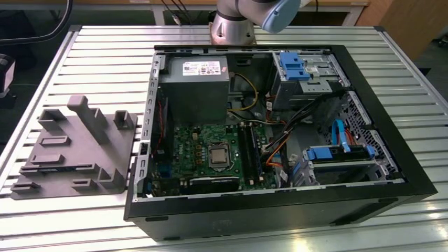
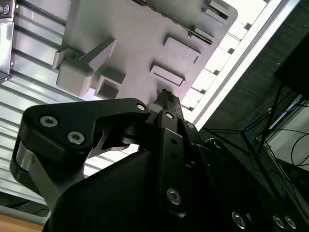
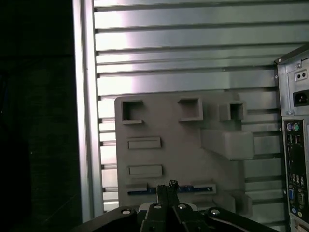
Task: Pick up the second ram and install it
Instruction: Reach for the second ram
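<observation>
- Plainly, the hand [image 3: 169,186] was narrow: in both wrist views its two black fingers lay side by side with no gap to be seen, and nothing was held between them [image 2: 166,96].
- In the first wrist view the fingertips lined up over the second ram [image 3: 195,188], a thin blue-green strip that stood on edge in a long slot of the grey holder plate [image 3: 169,140].
- That slot ran along the side of the plate nearest the hand, and the ram showed on either side of the fingertips.
- Whether the fingertips touched the ram could not be told from that view.
- The holder plate [image 1: 70,152] lay flat on the slatted metal tabletop [image 1: 105,63], just beside the open computer case [image 1: 280,210], on the exterior view's left.
- The plate carried several raised blocks and small rectangular pockets [image 2: 140,38].
- The case lay on its side with the green motherboard [image 1: 196,147] facing up, and its rear ports faced the plate [image 3: 294,145].
- The long black memory slots [image 1: 251,152] ran beside the processor [image 1: 217,156], on the exterior view's right of it; what sat in them could not be made out.
- The grey power supply [image 1: 194,89] sat at the far end of the case, close to the base of the arm [image 1: 234,21].
</observation>
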Tool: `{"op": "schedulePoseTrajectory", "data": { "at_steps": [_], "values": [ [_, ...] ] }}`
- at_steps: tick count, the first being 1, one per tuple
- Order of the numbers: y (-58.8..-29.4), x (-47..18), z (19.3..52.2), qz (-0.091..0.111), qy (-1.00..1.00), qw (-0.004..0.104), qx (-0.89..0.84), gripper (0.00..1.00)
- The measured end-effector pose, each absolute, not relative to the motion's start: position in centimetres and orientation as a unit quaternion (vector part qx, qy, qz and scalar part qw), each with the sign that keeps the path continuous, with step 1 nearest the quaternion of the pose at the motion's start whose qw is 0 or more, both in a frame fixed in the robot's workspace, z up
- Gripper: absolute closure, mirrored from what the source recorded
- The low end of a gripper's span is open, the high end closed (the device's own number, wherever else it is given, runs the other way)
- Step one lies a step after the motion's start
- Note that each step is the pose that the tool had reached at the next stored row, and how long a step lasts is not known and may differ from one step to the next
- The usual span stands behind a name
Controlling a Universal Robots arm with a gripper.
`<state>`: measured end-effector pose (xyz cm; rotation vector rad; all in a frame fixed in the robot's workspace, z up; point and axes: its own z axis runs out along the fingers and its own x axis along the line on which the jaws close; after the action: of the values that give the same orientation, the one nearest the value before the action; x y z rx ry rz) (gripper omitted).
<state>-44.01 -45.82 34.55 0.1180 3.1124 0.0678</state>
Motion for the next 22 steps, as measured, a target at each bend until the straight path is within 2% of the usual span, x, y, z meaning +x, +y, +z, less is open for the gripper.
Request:
{"op": "schedulePoseTrajectory", "data": {
  "at_steps": [22],
  "values": [
    [-46.62, -44.58, 33.94, 0.022, 0.999, 0.013, 0.038, 0.89]
  ]
}}
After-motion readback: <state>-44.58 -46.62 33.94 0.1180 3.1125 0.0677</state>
